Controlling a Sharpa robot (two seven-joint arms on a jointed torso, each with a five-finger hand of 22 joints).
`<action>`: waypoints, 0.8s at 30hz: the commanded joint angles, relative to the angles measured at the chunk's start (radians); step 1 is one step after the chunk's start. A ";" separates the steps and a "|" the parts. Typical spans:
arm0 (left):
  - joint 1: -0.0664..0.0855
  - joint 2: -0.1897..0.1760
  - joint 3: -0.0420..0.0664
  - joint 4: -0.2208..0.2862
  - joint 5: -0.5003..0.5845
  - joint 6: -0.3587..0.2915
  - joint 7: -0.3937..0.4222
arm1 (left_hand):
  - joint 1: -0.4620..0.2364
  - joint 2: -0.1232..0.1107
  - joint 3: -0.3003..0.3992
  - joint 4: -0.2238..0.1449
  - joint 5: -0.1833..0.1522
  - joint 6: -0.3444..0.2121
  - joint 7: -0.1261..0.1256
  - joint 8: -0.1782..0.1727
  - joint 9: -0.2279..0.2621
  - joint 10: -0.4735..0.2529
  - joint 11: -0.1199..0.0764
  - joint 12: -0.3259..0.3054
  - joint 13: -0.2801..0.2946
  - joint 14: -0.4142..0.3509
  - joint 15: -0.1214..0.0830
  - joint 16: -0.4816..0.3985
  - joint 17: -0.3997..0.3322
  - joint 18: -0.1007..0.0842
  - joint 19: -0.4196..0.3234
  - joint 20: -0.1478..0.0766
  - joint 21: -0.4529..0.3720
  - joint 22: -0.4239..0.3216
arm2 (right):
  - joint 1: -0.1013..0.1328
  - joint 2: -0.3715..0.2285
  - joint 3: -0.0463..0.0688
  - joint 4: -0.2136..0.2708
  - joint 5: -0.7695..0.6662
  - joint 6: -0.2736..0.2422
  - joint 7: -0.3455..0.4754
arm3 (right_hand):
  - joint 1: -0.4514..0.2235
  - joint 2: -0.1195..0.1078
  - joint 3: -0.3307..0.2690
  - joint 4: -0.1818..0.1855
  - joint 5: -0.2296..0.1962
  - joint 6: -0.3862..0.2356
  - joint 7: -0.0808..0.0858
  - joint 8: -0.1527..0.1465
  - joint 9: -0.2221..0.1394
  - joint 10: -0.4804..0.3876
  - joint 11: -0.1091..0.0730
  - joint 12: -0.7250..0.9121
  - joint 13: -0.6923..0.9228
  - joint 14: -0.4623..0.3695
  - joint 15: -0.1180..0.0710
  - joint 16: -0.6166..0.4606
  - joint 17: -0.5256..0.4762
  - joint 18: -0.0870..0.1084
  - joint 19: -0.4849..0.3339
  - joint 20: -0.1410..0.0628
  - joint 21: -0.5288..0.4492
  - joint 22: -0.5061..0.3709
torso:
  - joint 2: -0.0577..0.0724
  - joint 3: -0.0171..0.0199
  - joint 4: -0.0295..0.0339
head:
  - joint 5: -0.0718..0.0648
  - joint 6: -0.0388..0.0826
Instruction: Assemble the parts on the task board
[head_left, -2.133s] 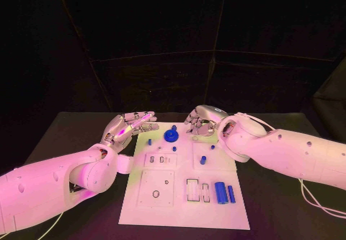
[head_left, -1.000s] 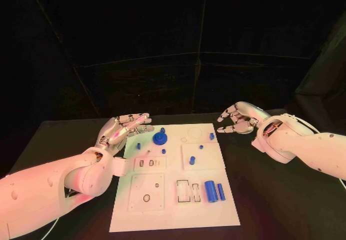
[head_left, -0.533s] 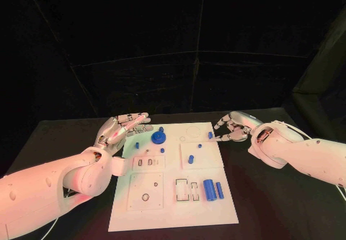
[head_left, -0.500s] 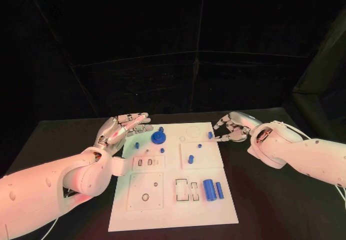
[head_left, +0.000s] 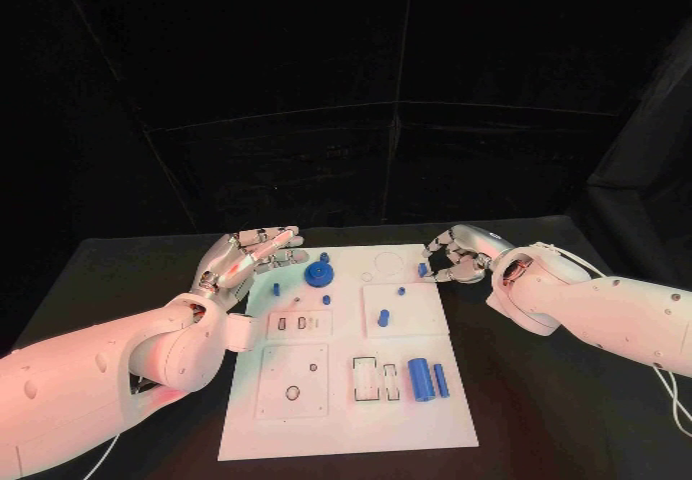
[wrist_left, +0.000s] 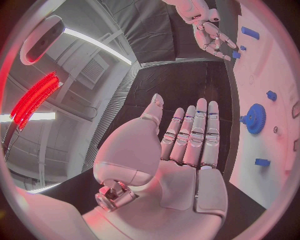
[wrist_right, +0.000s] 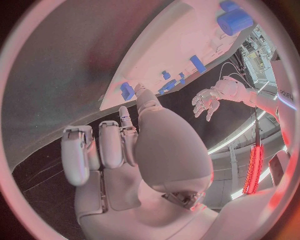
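The white task board (head_left: 346, 420) lies in the middle of the black table. At its far end stands a blue gear (head_left: 317, 275), with small blue parts (head_left: 382, 319) scattered nearby. Two blue cylinders (head_left: 420, 380) lie side by side at the near right. My right hand (head_left: 459, 255) hovers at the board's far right edge, fingers bent down beside a small blue part (head_left: 421, 270); its thumb tip is close to that part (wrist_right: 127, 91), and nothing is seen in its grip. My left hand (head_left: 248, 255) is off the far left edge, flat, with its fingers (wrist_left: 190, 135) straight.
Rectangular slots (head_left: 375, 380) and a raised plate with a hole (head_left: 293, 393) occupy the board's near half. Black table surface (head_left: 562, 400) surrounds the board on both sides. The blue gear (wrist_left: 254, 118) lies just past my left fingertips.
Over the last second my right hand has hardly moved at the board's far right edge, next to the small blue part. My left hand has stayed put.
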 joint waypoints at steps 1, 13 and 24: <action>0.001 0.001 0.000 0.000 -0.005 0.016 0.002 | 0.000 0.007 0.000 -0.008 0.003 0.003 0.025 -0.005 -0.001 0.000 0.002 -0.005 -0.001 -0.004 0.006 -0.004 -0.001 0.006 0.006 -0.001 -0.005 -0.001 | 0.001 0.007 0.001 -0.007 0.021 0.002 -0.001 | 0.001 0.016 0.011 -0.003 -0.007 -0.002 0.001 -0.002 -0.001 0.038 0.008 0.005 0.163 0.043 0.006 0.005 -0.002 -0.015 0.107 0.008 0.003 0.263 | -0.001 -0.0007 -0.0015 | 0.003 -0.003; 0.001 0.000 0.000 0.001 -0.005 0.017 -0.001 | -0.001 0.007 0.000 -0.008 0.003 0.003 0.025 -0.006 -0.001 -0.001 0.002 -0.006 -0.001 -0.004 0.006 -0.004 -0.001 0.006 0.006 0.000 -0.006 -0.001 | 0.001 0.022 0.001 -0.026 0.029 0.043 -0.006 | 0.030 0.062 0.060 -0.027 -0.068 0.034 -0.001 -0.006 -0.001 0.050 0.006 0.014 0.181 0.040 0.005 0.011 -0.008 -0.015 0.107 0.009 0.003 0.263 | -0.001 -0.0001 -0.0018 | 0.009 -0.005; 0.001 -0.002 0.000 0.002 -0.011 0.018 -0.002 | -0.003 0.009 0.000 -0.007 0.003 0.002 0.025 -0.007 -0.001 -0.002 0.002 -0.008 -0.002 -0.004 0.006 -0.006 -0.001 0.006 0.006 0.000 -0.007 -0.002 | 0.001 0.033 0.001 -0.030 0.023 0.069 -0.011 | 0.036 0.065 0.071 -0.036 -0.074 0.045 -0.003 -0.010 -0.002 0.053 0.004 0.017 0.186 0.039 0.004 0.012 -0.011 -0.015 0.107 0.008 0.003 0.263 | -0.001 0.0002 -0.0027 | 0.007 -0.011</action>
